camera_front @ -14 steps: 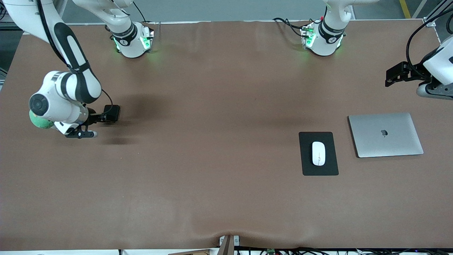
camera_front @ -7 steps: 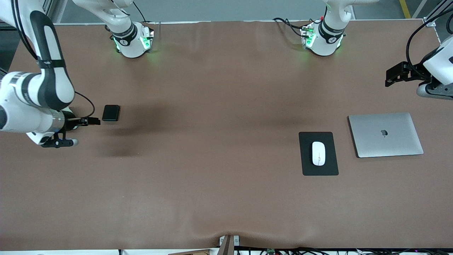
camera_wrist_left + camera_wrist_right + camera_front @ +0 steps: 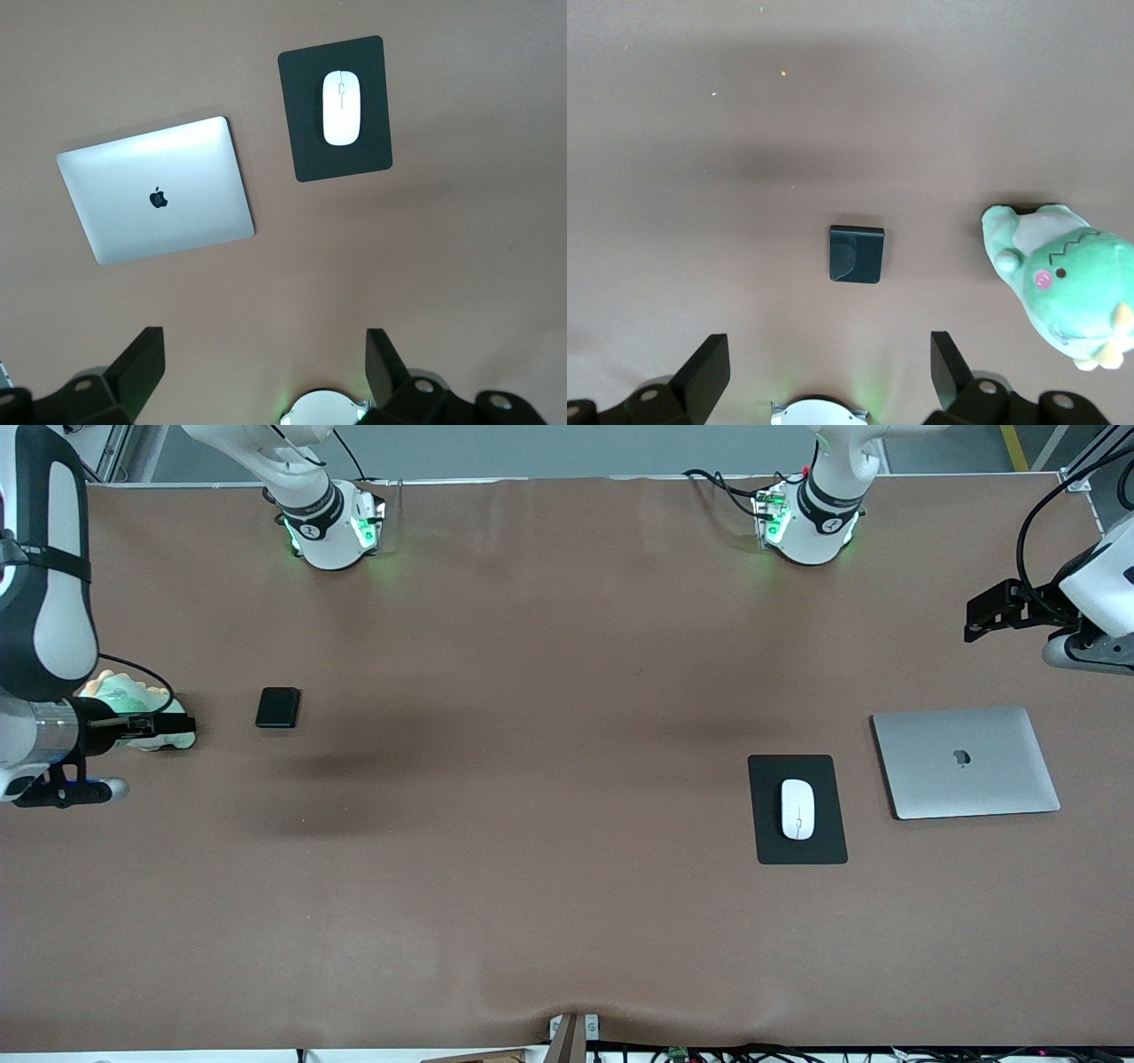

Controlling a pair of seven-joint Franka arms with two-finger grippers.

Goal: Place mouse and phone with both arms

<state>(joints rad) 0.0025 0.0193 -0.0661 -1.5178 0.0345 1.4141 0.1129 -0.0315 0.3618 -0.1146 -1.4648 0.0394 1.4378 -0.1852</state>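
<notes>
Phone (image 3: 277, 708) flat on the bare tabletop (image 3: 532, 912) toward the right arm's end, alone and untouched. Mouse (image 3: 797, 809) flat on the black mat (image 3: 771, 841) toward the left arm's end, just beside the closed silver laptop (image 3: 966, 763). Both apparently set down already, so likely the closing step: arms clearing off (a judgement only, from how things lie).

Right pincer (image 3: 164, 726) up over the tabletop's end near a green plush toy (image 3: 115, 695), apart from the phone, jaws spread and empty; same seen in the right wrist view, with both black fingers (image 3: 709, 367) wide and the phone (image 3: 857, 254) lying free between and below them, plush toy (image 3: 1067, 283) off beside. Left pincer (image 3: 988, 615) high over the tabletop's other end, above and apart from the laptop, likewise released and holding nothing; left wrist view shows fingers (image 3: 142, 363) wide, with mouse (image 3: 341, 107), mat (image 3: 301, 133) and laptop (image 3: 159, 190) well below.

Next, probably nothing more than drawing both arms clear without brushing the toy or the laptop. Should either thing need shifting, calls for a fresh descent straight over it, jaws kept wide until astride.
</notes>
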